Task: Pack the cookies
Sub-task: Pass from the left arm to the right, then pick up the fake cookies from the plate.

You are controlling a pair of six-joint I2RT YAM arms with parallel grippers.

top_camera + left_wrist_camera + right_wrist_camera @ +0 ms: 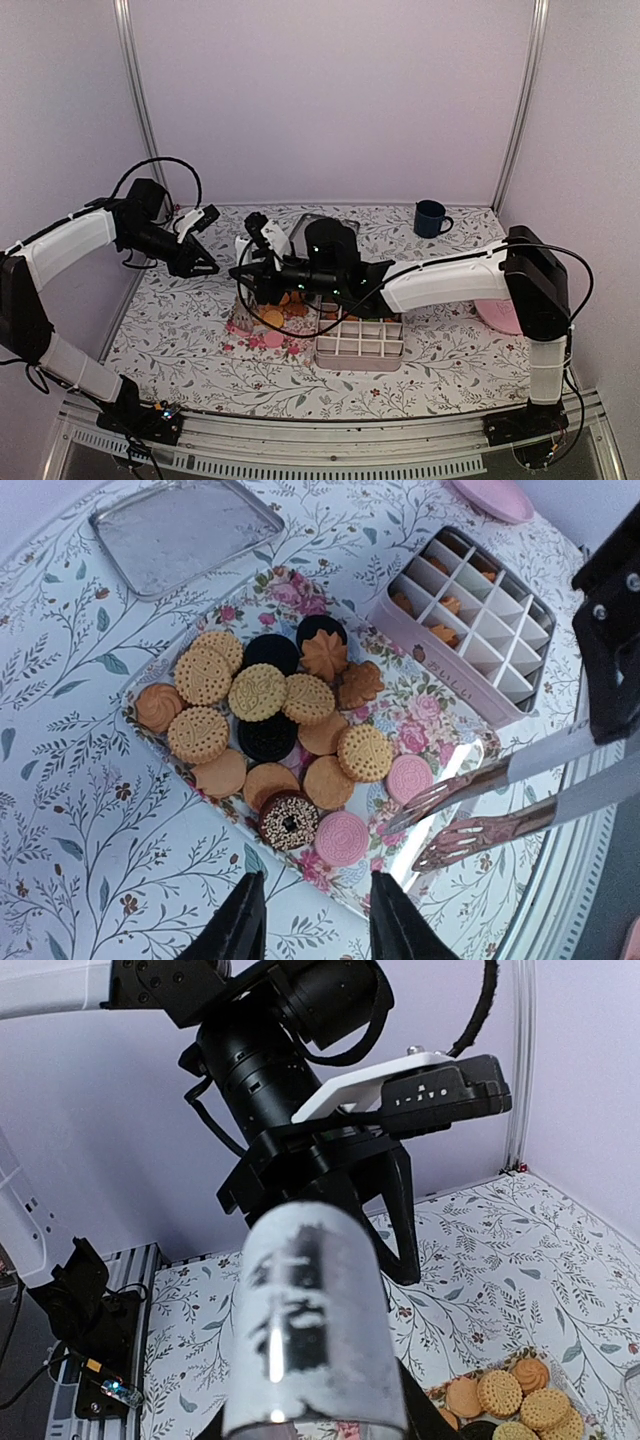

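Note:
The cookies lie packed on a floral tray: golden rounds, dark ones, two pink ones and a sprinkled chocolate ring. My left gripper hangs open above the cloth to the left of the tray, with nothing between its fingers. A divided pink box holds a few cookies in its cells. My right gripper is shut on metal tongs, whose forked tips hover over the tray corner beside a pink cookie. From above, the left gripper and right gripper face each other.
An empty metal tray lies beyond the cookies. A pink plate sits at the far right and a dark blue mug stands at the back. The right arm stretches across above the box.

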